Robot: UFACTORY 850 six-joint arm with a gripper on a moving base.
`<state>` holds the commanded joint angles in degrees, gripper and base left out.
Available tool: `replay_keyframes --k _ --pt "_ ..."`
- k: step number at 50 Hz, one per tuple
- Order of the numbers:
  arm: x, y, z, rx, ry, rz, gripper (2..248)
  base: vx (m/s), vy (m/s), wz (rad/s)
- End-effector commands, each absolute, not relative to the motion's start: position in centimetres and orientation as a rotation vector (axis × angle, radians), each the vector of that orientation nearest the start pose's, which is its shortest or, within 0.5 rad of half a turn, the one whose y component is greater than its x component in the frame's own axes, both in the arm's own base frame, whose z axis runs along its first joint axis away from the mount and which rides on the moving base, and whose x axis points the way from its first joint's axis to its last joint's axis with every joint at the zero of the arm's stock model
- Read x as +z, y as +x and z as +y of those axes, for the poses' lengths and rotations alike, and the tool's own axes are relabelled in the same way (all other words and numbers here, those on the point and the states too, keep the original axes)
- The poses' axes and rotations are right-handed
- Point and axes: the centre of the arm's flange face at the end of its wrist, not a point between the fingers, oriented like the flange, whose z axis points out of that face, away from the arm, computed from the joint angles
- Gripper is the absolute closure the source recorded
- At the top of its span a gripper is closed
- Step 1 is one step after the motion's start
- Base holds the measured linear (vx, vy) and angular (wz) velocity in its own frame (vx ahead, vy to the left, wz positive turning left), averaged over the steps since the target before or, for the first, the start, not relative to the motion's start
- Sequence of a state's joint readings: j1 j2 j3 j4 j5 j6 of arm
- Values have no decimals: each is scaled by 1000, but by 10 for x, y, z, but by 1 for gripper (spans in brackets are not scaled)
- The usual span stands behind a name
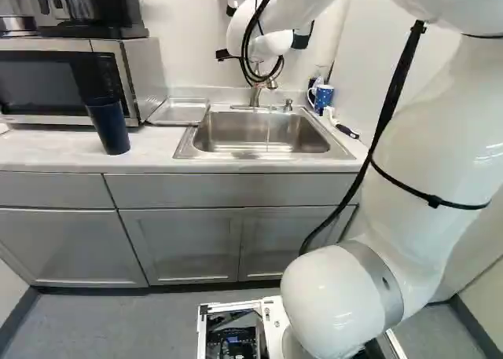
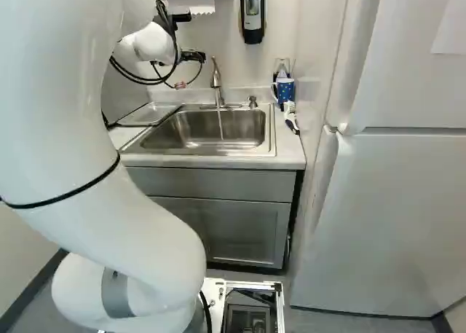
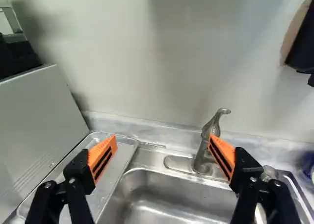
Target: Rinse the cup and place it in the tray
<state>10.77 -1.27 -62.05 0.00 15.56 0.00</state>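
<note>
Black two-finger tool (image 2: 193, 56) is released, fingers wide apart. Tall dark-blue cup (image 1: 110, 128) stands on white marbled bench (image 1: 55, 148); shallow silver metal tray (image 1: 179, 112) sits beside steel sink (image 1: 263, 133).

Grey cabinets (image 1: 179, 245) stand on grey floor (image 1: 118, 324) against a pale wall (image 1: 189, 29).

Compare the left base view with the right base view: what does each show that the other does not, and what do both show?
Only the left: the dark blue cup on the counter and the coffee maker.
Only the right: the wall dispenser.
Both: the sink, faucet, tray, spotted blue mug and arm.
</note>
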Motion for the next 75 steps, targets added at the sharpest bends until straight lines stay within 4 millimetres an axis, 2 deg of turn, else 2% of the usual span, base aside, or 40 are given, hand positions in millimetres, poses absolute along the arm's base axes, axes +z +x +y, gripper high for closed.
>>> replay_keyframes --k 20,42,75 --pt "649 502 99 -1769 -2445 -240 3 0 0 0" --pt "635 474 96 -1580 -2581 -259 3 0 0 0" --pt "616 436 74 -1289 -2778 -234 3 0 0 0"
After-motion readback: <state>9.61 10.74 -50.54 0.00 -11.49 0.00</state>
